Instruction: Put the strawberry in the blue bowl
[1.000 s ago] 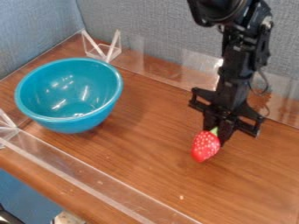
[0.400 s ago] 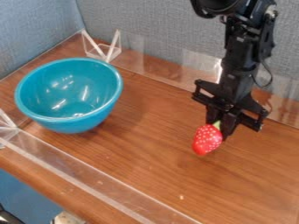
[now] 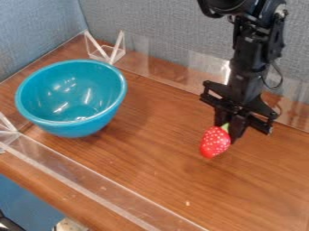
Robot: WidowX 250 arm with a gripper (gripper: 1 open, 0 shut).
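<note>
The small red strawberry (image 3: 215, 143) hangs just above the wooden table at the right, its green top tucked between the fingers of my gripper (image 3: 229, 131). The black gripper points straight down and is shut on the strawberry's top. The blue bowl (image 3: 71, 97) sits upright at the left of the table with nothing in it, well apart from the gripper and the strawberry.
The wooden table (image 3: 133, 153) is ringed by a low clear plastic wall (image 3: 72, 171) along its front and left edges, with a clear bracket (image 3: 108, 45) behind the bowl. A grey-blue partition stands at the back.
The gripper and strawberry shifted slightly up and to the right between the oldest frame and the middle one, then stayed still. The grip on the strawberry is unchanged.
</note>
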